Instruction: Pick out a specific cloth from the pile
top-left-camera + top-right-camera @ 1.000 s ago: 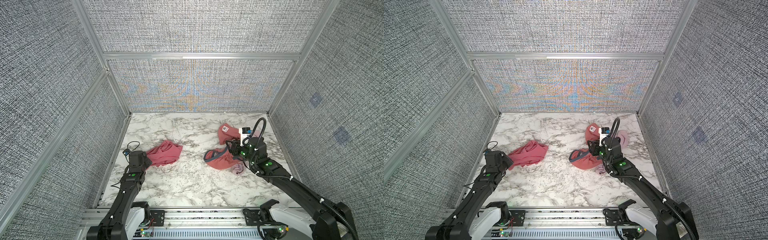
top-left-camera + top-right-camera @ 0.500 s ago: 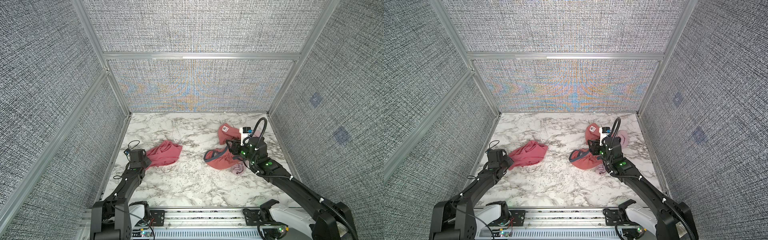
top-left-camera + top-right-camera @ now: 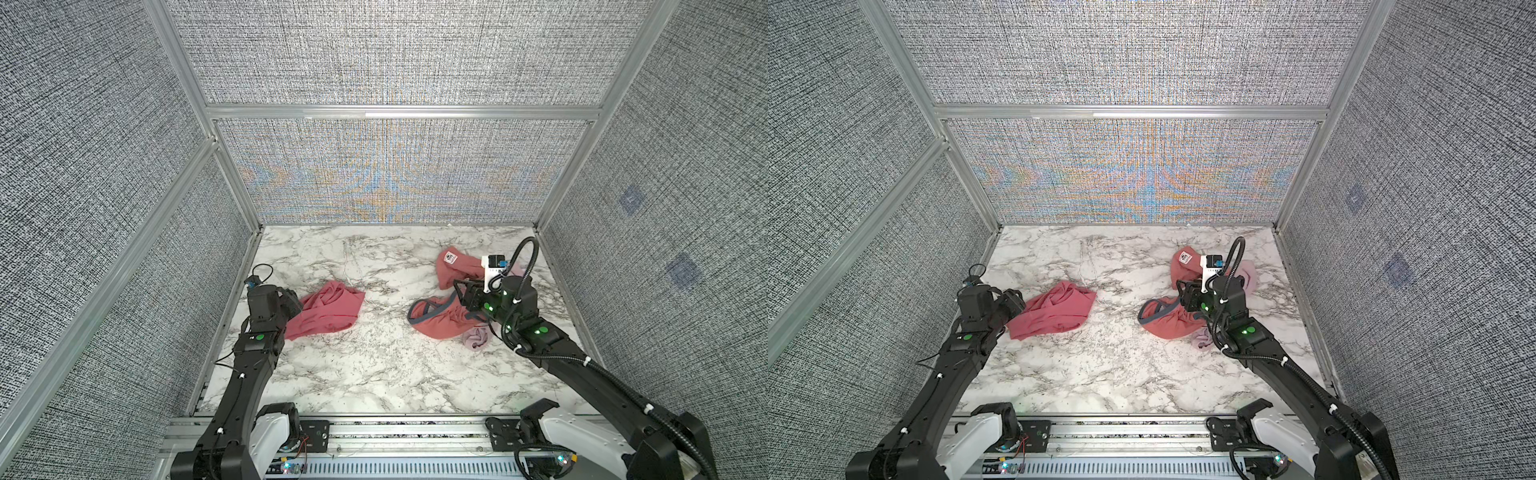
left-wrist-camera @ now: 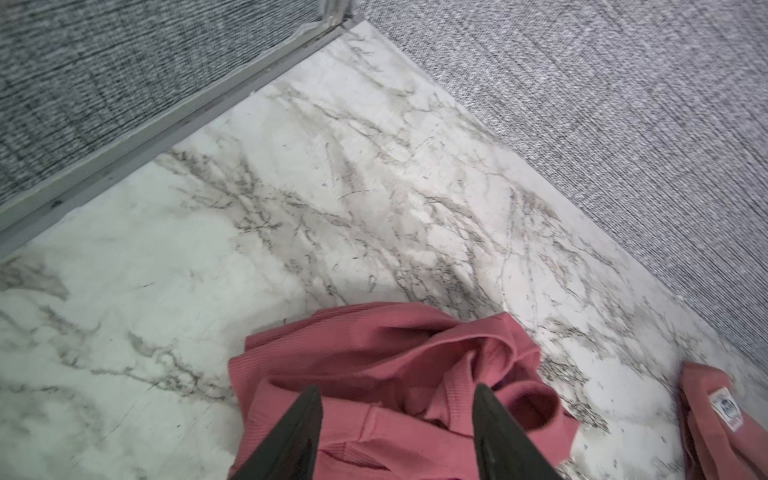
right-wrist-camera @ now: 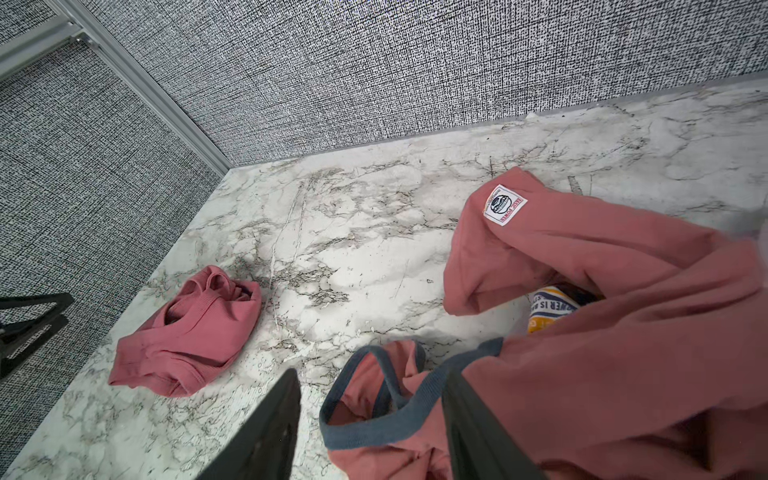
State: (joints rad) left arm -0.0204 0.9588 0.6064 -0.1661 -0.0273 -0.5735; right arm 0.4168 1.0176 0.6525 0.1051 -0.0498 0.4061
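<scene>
Lighting: bright, even, diffuse, overhead; shadows faint, soft-edged. Moiré: coloured bands across back wall panel (image 3: 382, 174), centre of both top views. Left wrist view: soft, smeared at right; marble tabletop (image 4: 166, 291) washed pale.

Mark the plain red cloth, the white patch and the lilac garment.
plain red cloth (image 3: 328, 311): a top view, middle of the fabric.
white patch (image 5: 505, 205): right wrist view, label centre.
lilac garment (image 3: 478, 337): a top view, exposed bunched end.
</scene>
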